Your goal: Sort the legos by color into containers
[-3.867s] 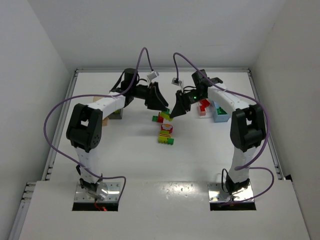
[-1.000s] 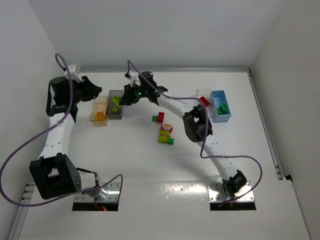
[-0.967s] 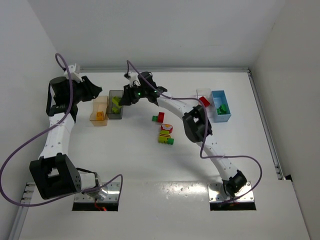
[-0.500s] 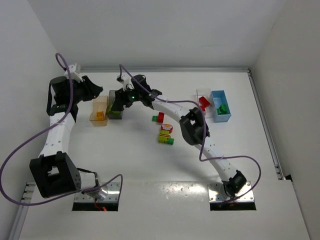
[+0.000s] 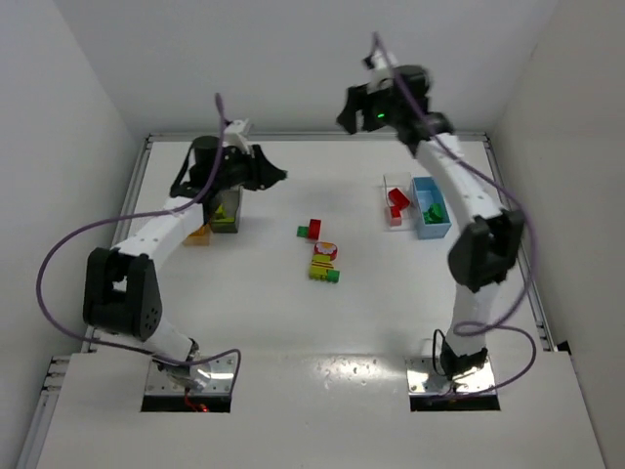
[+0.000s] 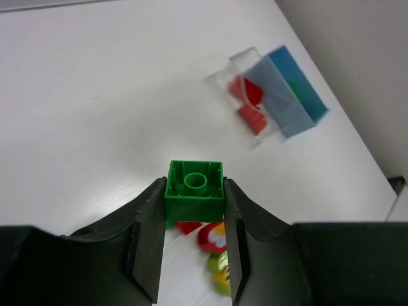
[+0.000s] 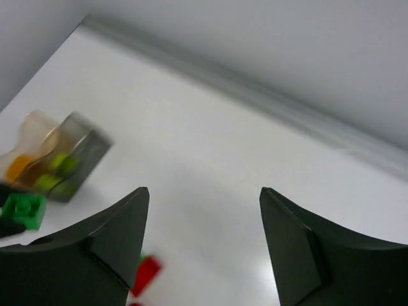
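My left gripper (image 5: 276,176) hangs just right of the left bins and is shut on a green brick (image 6: 194,190), held above the table. My right gripper (image 5: 348,113) is open and empty, raised high near the back wall; its jaws stand wide apart in the right wrist view (image 7: 204,192). Loose legos lie mid-table: a red and green pair (image 5: 311,230) and a multicoloured cluster (image 5: 324,262), also blurred in the left wrist view (image 6: 217,245). The dark grey bin (image 5: 225,213) and the orange bin (image 5: 198,233) stand at the left, partly hidden by my left arm.
A clear bin (image 5: 395,200) with red bricks and a light blue bin (image 5: 431,208) with green bricks stand side by side at the right. Both show in the left wrist view: clear bin (image 6: 245,108), blue bin (image 6: 296,92). White walls enclose the table.
My right gripper has left the dark grey bin and swung up to the back wall. My left arm has swung from the far left in over the bins, towards the centre.
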### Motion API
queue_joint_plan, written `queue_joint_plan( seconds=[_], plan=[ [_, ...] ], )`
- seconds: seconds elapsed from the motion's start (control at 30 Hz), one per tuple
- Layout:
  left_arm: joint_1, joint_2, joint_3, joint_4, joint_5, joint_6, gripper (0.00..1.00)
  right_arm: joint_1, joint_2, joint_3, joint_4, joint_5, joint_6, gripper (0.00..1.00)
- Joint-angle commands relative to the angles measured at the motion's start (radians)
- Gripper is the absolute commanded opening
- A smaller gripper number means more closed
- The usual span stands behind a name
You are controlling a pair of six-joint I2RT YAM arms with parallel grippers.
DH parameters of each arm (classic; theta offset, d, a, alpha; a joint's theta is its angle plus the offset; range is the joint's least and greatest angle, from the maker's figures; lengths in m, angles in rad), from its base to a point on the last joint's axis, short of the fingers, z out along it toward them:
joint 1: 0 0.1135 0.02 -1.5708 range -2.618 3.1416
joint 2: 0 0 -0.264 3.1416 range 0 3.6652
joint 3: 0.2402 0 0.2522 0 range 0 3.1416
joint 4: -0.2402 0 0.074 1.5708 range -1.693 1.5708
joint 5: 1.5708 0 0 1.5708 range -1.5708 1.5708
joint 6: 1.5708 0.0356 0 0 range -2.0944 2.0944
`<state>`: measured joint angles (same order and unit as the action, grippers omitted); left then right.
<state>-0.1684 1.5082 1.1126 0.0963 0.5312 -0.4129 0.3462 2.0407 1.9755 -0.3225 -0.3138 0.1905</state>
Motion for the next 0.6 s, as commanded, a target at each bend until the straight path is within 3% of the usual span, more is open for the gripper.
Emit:
queue_joint_plan(
  seconds=[0.0, 0.17, 0.27, 0.4, 0.57],
  plan=[
    [-0.161, 0.113, 0.143, 0.120, -0.014, -0.035, 0.15, -0.077, -0.239, -0.137, -0.116, 0.177, -0.158, 0.73],
    [-0.380, 0.351, 0.366, 0.074, -0.066, -0.003, 0.15, -0.236, -0.616, -0.505, -0.118, 0.209, -0.116, 0.74],
    [-0.483, 0.499, 0.521, 0.065, -0.083, 0.006, 0.15, -0.286, -0.758, -0.602, -0.180, 0.292, -0.051, 0.74],
    [-0.583, 0.677, 0.740, 0.056, -0.065, -0.018, 0.15, -0.332, -0.887, -0.665, -0.279, 0.406, -0.029, 0.70],
    [-0.646, 0.820, 0.883, 0.094, -0.042, -0.009, 0.18, -0.418, -0.988, -0.662, -0.378, 0.446, -0.020, 0.69]
  ],
)
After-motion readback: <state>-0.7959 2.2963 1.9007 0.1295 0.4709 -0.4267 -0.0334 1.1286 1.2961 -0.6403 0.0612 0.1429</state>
